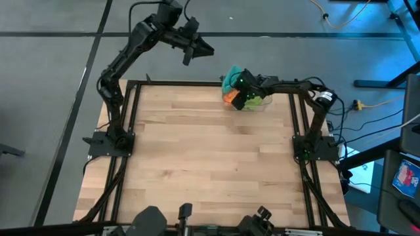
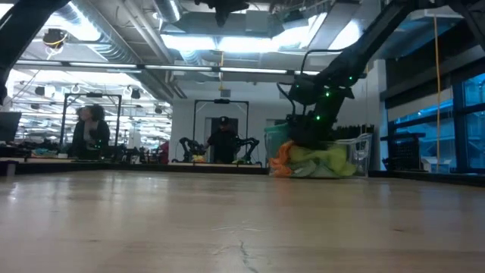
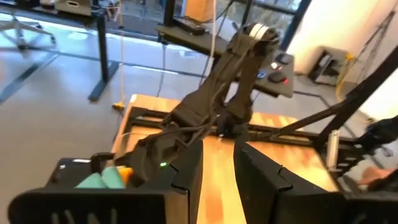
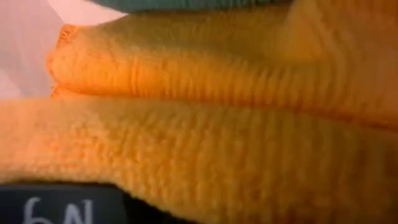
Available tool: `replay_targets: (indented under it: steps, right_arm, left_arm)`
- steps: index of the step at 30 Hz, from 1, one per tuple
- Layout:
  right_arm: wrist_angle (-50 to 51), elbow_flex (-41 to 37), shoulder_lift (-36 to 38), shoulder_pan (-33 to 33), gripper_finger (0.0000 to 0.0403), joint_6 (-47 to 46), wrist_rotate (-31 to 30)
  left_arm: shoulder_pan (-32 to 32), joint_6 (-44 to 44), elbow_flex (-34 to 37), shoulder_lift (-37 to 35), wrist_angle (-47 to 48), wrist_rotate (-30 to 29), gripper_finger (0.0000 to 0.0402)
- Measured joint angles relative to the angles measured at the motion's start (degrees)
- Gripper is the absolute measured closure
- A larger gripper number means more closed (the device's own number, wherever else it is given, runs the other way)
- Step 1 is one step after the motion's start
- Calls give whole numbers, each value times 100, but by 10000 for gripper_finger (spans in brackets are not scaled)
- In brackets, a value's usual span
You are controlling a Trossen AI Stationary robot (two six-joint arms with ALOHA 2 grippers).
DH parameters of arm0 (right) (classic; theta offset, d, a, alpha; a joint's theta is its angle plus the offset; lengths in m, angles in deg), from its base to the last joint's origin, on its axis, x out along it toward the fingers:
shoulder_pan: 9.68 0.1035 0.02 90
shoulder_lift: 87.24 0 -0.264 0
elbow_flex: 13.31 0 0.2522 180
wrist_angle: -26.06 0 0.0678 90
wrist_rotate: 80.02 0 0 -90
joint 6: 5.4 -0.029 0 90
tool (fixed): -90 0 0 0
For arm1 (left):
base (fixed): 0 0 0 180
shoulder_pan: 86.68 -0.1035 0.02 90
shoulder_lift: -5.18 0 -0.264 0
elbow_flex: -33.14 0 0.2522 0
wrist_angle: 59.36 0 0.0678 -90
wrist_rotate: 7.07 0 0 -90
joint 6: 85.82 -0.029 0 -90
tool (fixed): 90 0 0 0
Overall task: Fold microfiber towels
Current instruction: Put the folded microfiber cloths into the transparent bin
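Note:
The microfiber towels lie bunched in a clear plastic bin [image 1: 264, 105] at the table's far edge. Orange [image 1: 228, 98] and teal [image 1: 230, 80] show from above, and lime green [image 2: 327, 161] shows in the low view. My right gripper [image 1: 244, 93] reaches down into the bin among them. Its wrist view is filled by folds of the orange towel [image 4: 217, 124], with a strip of teal [image 4: 186, 5] beyond. My left gripper [image 1: 205, 49] hangs high beyond the table's far edge, left of the bin. It is open by a narrow gap [image 3: 219, 186] with nothing in it.
The bare wooden tabletop [image 1: 210, 164] stretches from the bin to the near edge, with dark frame rails along its left and right sides. In the low view, people [image 2: 89, 129] and desks stand in the room far behind the table.

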Motion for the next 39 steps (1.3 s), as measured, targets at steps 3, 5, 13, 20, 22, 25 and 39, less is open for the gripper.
replay_targets:
  steps: [3, 5, 13, 20, 22, 25, 39]
  right_arm:
    - [2, -11, 117, 8, 248, -38, -38]
    - [282, -51, 405, 13, 248, -83, -149]
    - [811, 270, 2205, 17, 248, -218, -276]
    - [-555, 284, 1943, 17, 248, 78, -165]
    - [-948, 299, 1584, 17, 248, 162, -35]
    - [-840, 309, 977, 8, 248, 158, -21]
    - [1175, 375, 457, 118, 248, -300, -54]
  left_arm:
    - [71, -177, 94, -1, 126, -256, 319]
    - [108, -188, 112, 11, 178, -391, 319]
    - [131, -319, 112, 4, 244, -447, 319]
    - [190, -321, 110, 4, 235, -447, 319]
    - [215, -321, 110, 4, 235, -445, 319]
    - [280, -321, 110, 4, 237, -448, 319]
    - [401, -467, 108, 4, 277, -856, 319]
